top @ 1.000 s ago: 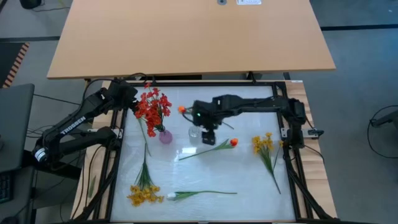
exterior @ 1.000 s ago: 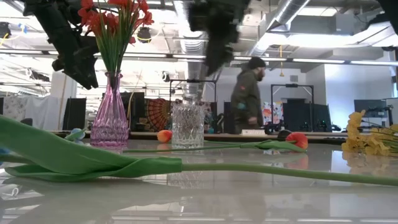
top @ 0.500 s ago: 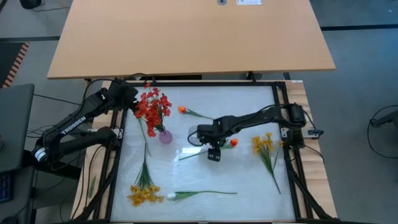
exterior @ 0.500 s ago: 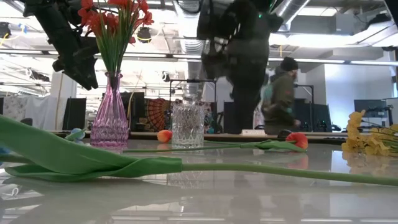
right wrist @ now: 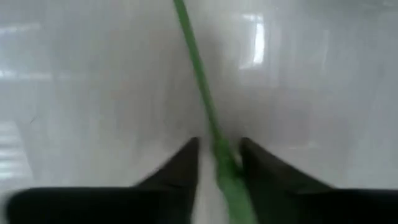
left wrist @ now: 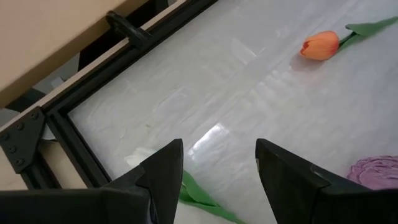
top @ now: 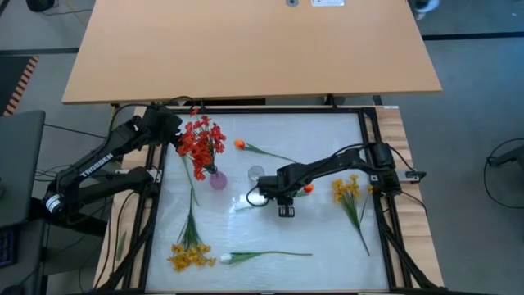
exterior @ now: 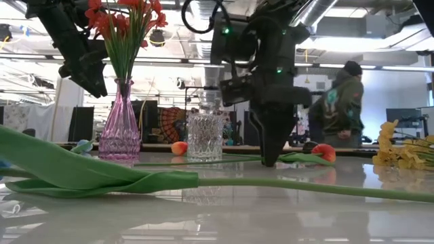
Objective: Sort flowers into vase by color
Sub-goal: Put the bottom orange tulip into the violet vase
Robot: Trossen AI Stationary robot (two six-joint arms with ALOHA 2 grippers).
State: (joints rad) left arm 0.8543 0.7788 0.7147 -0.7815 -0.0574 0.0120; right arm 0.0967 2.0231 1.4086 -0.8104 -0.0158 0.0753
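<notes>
Nearest in the low view, a tulip stem (exterior: pixel 285 186) with a broad leaf crosses the lower frame. In the high view it lies at lower centre, its white bud (top: pixel 227 259) beside a yellow bunch (top: pixel 187 256) at lower left. Mid-frame, the right gripper (top: pixel 285 210) is down on the table (top: pixel 327 238), fingers (right wrist: pixel 186 163) closing on either side of the stem (right wrist: pixel 205 99) of the orange-red tulip (top: pixel 308 188); a firm grip cannot be told. Another yellow bunch (top: pixel 346 190) lies to the right. Farther off stand a clear vase (exterior: pixel 204 136), a pink vase (exterior: pixel 120 125) holding red sprays (top: pixel 201 141), and a second orange tulip (top: pixel 240 144). The left gripper (left wrist: pixel 217 171) hovers open at upper left. A person (exterior: pixel 342 102) stands in the background.
</notes>
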